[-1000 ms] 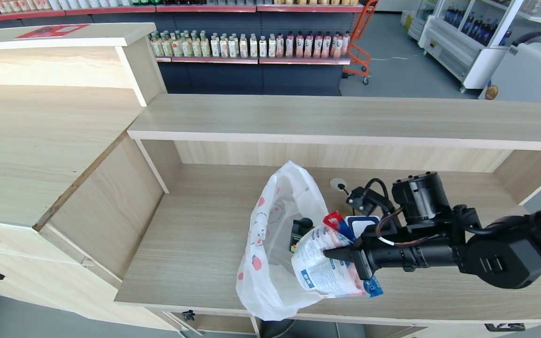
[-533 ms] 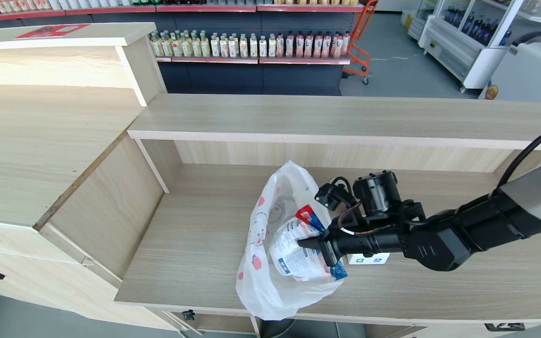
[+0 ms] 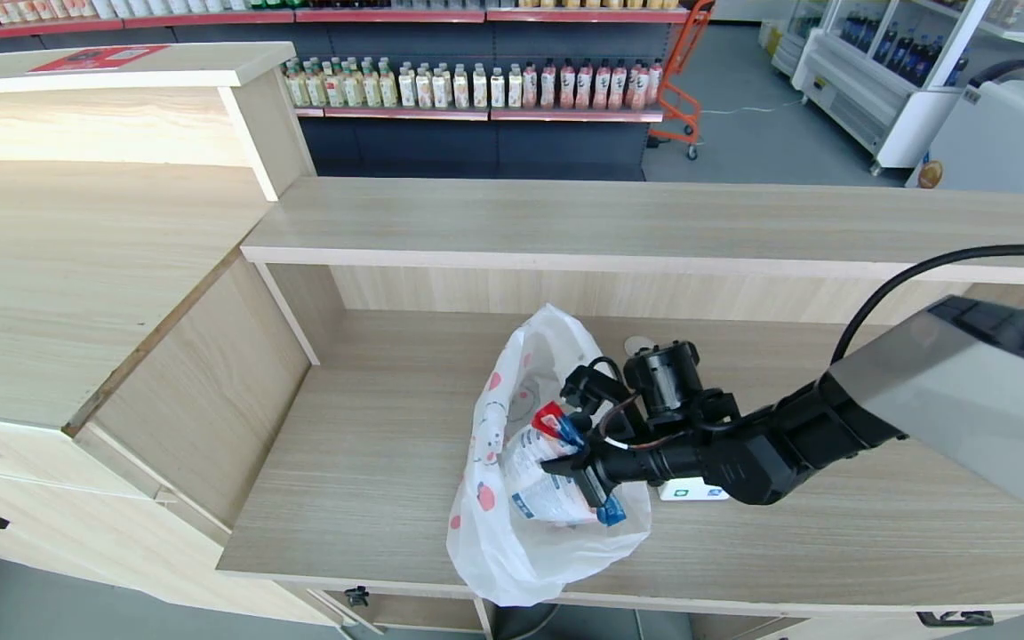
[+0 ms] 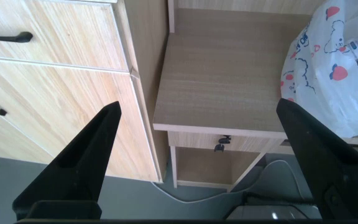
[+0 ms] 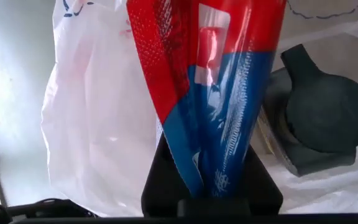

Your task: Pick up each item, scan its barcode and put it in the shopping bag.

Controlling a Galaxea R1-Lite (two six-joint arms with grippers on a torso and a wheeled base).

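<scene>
Off the left front corner of the counter (image 3: pixel 370 462), by the drawers (image 4: pixel 55 74), the left gripper (image 4: pixel 197 109) hangs with jaws wide apart. At the counter's near middle stands the white bag (image 3: pixel 512 556), mouth open. The packet (image 3: pixel 537 487) sits partly inside it, a dark item (image 5: pixel 319 118) beside it, and the right gripper (image 3: pixel 572 477) is clamped on the packet. A white box (image 3: pixel 694 490) lies just right of the bag.

Head view overlooks the counter (image 3: pixel 370 471); all three views share the shopping bag (image 3: pixel 496 549), right wrist nearest.

A white, red and blue packet (image 3: pixel 544 484) hangs tilted, half inside the open white shopping bag (image 3: pixel 512 558) with red hearts, standing on the surface (image 3: pixel 370 462).
</scene>
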